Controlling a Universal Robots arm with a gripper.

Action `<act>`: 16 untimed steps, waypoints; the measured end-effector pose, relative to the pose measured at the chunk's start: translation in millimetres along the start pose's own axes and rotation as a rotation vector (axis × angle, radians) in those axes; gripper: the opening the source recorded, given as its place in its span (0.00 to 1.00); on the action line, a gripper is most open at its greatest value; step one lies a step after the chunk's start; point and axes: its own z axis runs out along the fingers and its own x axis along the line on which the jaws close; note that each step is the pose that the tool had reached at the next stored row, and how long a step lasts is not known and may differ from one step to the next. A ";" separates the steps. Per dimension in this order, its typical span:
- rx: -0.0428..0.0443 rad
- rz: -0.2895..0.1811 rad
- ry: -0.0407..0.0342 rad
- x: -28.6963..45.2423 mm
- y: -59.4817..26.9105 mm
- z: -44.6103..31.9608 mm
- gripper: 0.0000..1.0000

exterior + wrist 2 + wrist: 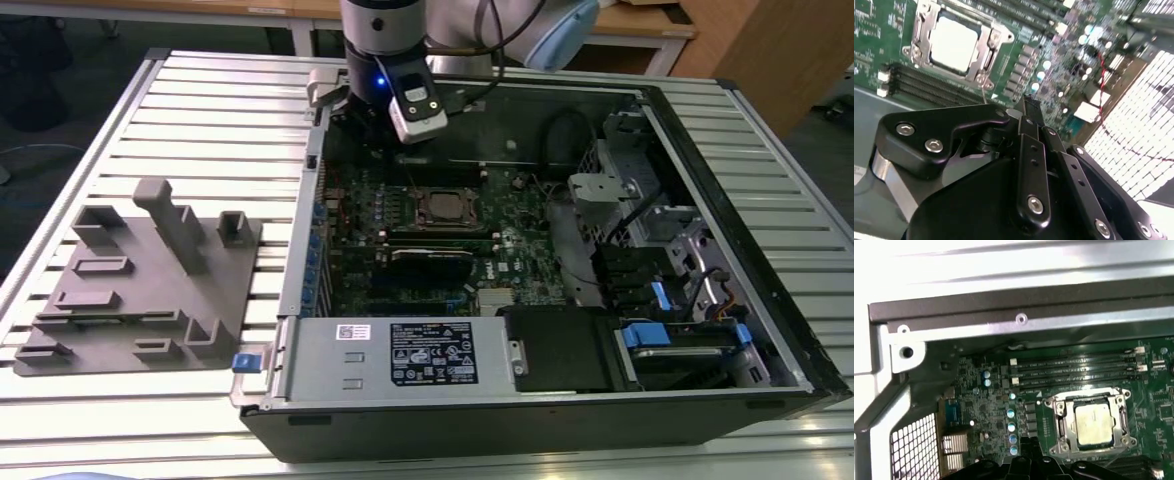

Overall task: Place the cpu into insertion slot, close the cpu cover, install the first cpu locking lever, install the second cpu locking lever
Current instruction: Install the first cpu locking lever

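- The black jointed gripper (1031, 106) hangs above the board and touches nothing. Its fingers look pressed together with nothing between them, as far as the second wrist view lets me judge.
- Just past its tip in the first wrist view is a row of small blue-topped capacitors (1011, 427) on the green circuit board (979, 405). They sit beside the socket and apart from it.
- The cpu (954, 44), a small flat square chip with a pale silvery top, sits level in its socket.
- The cpu cover (988, 50), a thin silvery metal frame with a window, lies down around the chip, which shows through the window.
- A thin wire locking lever (985, 92) runs out from the socket corner nearest the gripper. I cannot tell whether it is hooked under its catch.
- By my reading, seating the chip and closing the cover are done, and the lever work is the step in hand.
- That step calls for bringing the tip across to the socket's edge, meeting the slim wire squarely, and pressing it down and sideways under its catch without sliding onto the cover.
- In the exterior view, the arm stands over the far part of the open black computer case (534, 425), which rests on a slatted metal table (200, 110).
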 end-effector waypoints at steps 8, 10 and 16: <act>-0.0337 0.002 0.0038 0.9 -0.1 0.3 0.11; -0.0336 0.002 0.0039 0.9 -0.3 1.9 0.11; -0.0392 0.002 0.0048 1.3 0.2 7.5 0.11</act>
